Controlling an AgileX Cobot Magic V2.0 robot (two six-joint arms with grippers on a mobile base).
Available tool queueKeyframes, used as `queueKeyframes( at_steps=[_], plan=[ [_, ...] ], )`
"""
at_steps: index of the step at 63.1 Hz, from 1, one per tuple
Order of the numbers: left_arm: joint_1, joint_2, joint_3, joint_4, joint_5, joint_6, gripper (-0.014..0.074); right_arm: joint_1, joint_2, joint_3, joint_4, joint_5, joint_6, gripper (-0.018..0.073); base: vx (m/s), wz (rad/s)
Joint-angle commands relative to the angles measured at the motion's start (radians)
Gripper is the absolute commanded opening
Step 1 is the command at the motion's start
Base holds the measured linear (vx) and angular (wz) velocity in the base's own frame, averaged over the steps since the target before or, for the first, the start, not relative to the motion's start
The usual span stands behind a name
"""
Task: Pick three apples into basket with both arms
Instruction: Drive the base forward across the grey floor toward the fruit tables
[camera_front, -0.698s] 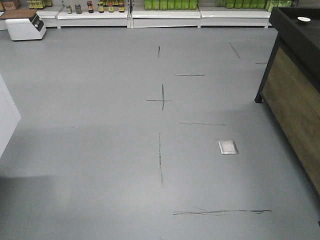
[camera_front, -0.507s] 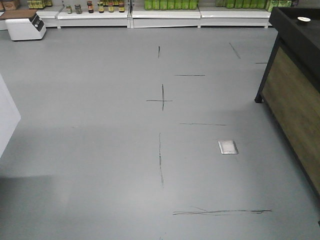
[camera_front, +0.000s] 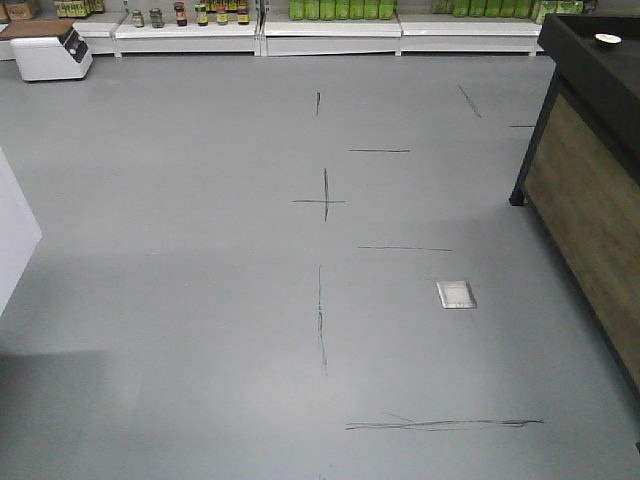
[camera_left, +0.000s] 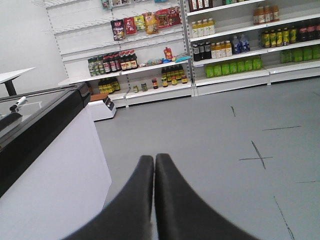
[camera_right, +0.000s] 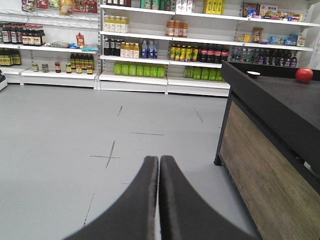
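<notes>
One red apple (camera_right: 304, 75) rests far back on the black counter top in the right wrist view, well away from both grippers. The basket is out of view. My left gripper (camera_left: 154, 158) is shut with nothing between its dark fingers, hanging over grey floor beside a white counter. My right gripper (camera_right: 158, 159) is also shut and empty, pointing over the floor left of the black counter. Neither arm appears in the front view.
A black counter with a wooden side (camera_front: 590, 190) stands at the right, a small white dish (camera_front: 607, 39) on it. A white counter (camera_left: 50, 170) is at the left. Store shelves with bottles (camera_front: 330, 20) line the back. A metal floor plate (camera_front: 456, 294) lies right of centre.
The dark shadow on the floor at the lower left of the front view has not changed. Nothing differs.
</notes>
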Motion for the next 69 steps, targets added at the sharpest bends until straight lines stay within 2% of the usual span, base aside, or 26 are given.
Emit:
queueKeyframes(
  at_steps=[1, 69],
  plan=[
    [-0.001, -0.022, 0.028, 0.0, -0.079, -0.006, -0.0006, -0.005, -0.008, 0.009, -0.003, -0.073, -0.011, -0.0003, 0.0, 0.0],
    [-0.001, -0.022, 0.028, 0.0, -0.079, -0.006, -0.0006, -0.005, -0.008, 0.009, -0.003, -0.073, -0.011, -0.0003, 0.0, 0.01]
  ],
)
